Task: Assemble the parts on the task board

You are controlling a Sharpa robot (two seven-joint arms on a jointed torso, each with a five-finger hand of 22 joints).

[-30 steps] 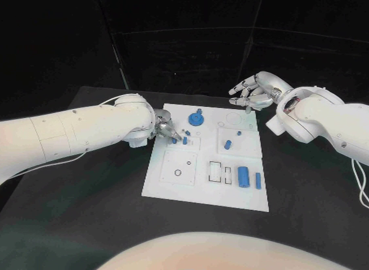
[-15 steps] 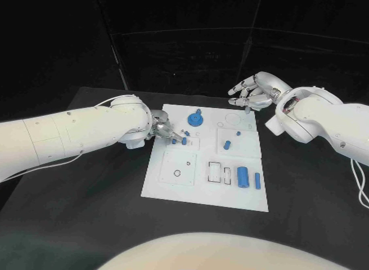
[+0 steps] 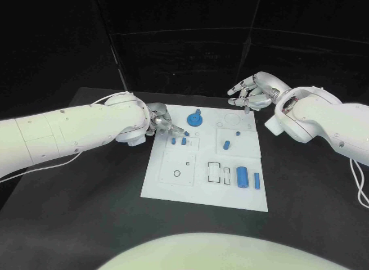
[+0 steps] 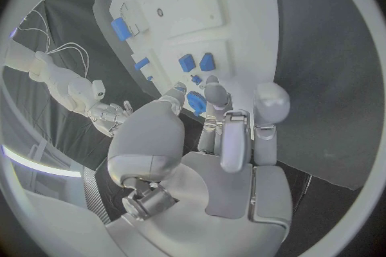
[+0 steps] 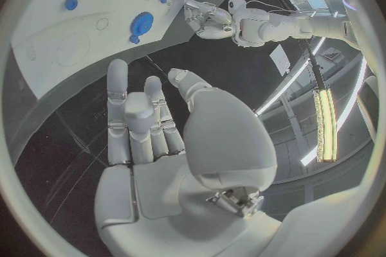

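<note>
The white task board (image 3: 202, 169) lies in the middle of the black table. On it are a round blue part (image 3: 195, 118), two small blue pieces side by side (image 3: 179, 142), a blue cylinder (image 3: 243, 176) and a thin blue bar (image 3: 257, 180). My left hand (image 3: 164, 125) hovers at the board's left edge, its fingertips close beside a small blue peg (image 3: 185, 133) standing on the board. The left wrist view shows that peg (image 4: 196, 79) just beyond the thumb and fingers (image 4: 211, 87), with nothing held. My right hand (image 3: 251, 95) hangs over the board's far right corner, fingers spread and empty (image 5: 153, 135).
More small blue pieces sit right of centre on the board (image 3: 228, 144) (image 3: 237, 134). Empty rectangular slots (image 3: 219, 172) and a round hole (image 3: 178, 172) lie in its near half. The black table (image 3: 87, 191) stretches bare on both sides.
My left hand has risen and drawn slightly toward the far side, away from the two small pieces. The right hand has hardly moved.
</note>
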